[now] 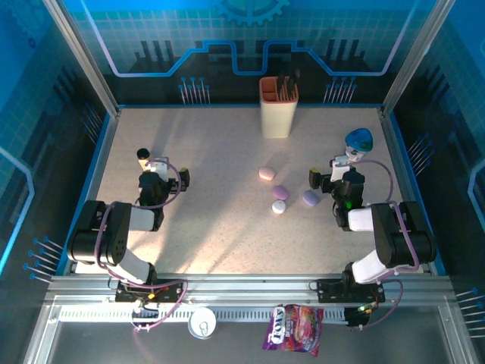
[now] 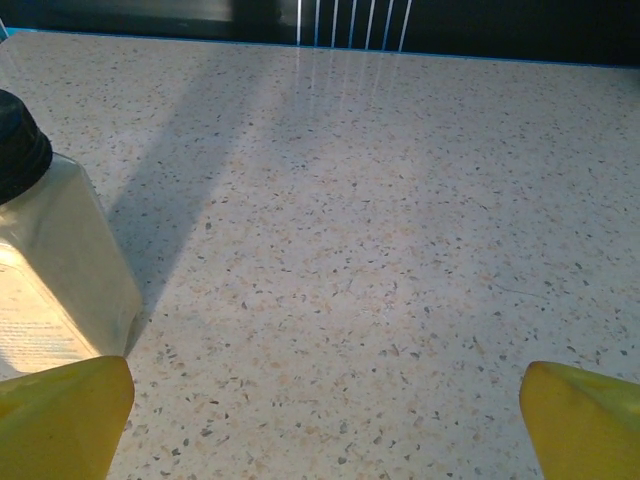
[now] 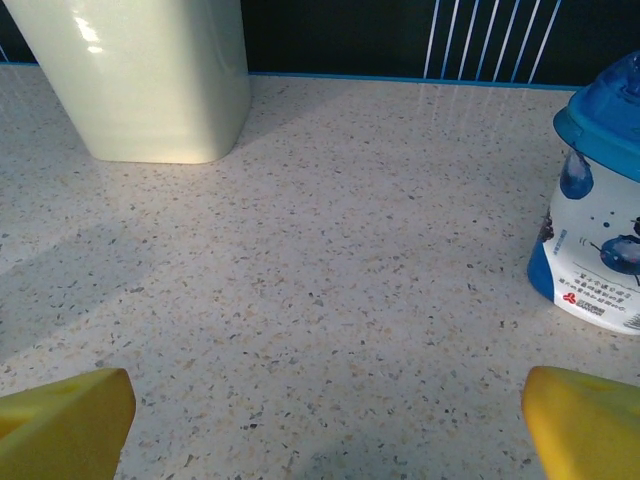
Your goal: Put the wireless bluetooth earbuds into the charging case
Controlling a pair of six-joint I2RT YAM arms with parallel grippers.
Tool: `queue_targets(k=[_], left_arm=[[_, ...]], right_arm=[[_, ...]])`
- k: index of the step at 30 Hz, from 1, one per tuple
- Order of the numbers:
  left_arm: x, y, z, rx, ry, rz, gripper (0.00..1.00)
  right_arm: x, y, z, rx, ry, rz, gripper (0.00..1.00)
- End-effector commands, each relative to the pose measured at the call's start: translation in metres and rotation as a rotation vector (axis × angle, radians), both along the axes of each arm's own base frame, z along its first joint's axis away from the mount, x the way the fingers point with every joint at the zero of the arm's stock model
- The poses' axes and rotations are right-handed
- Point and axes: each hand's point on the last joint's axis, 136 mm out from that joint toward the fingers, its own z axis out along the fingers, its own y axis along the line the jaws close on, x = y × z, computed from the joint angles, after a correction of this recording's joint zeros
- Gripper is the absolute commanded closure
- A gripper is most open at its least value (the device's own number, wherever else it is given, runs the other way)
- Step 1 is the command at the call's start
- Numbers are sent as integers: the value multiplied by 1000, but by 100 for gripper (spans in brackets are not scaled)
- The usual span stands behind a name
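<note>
Wide-open left gripper and right gripper hold nothing. The cases cluster mid-table near the right arm, earbuds too small to discern. A careless pinch could flick such tiny pieces away.

The table has a pale speckled top, and blue panels with printed lines stand around it. At the middle of the far edge stands a tall cream holder, orange inside, with some dark sticks in it; the right wrist view shows its wall is glossy. On the right side stands a white container with a blue domed lid, upright, with blue fruit pictures on its wall. On the left side stands a pale bottle with a black cap, also upright, with a printed label. Below the near rail lie a purple candy bag and, to its left, a small white round object.
</note>
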Motion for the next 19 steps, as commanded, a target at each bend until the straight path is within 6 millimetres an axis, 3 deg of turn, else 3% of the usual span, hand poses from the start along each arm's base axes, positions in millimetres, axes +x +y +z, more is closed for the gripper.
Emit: queue_targets(k=[1, 19], left_arm=[[8, -4, 10, -8, -28, -29, 1], [8, -6, 10, -6, -24, -36, 1]], right_arm=[[5, -1, 6, -24, -19, -11, 0], [6, 2, 5, -41, -15, -6, 0]])
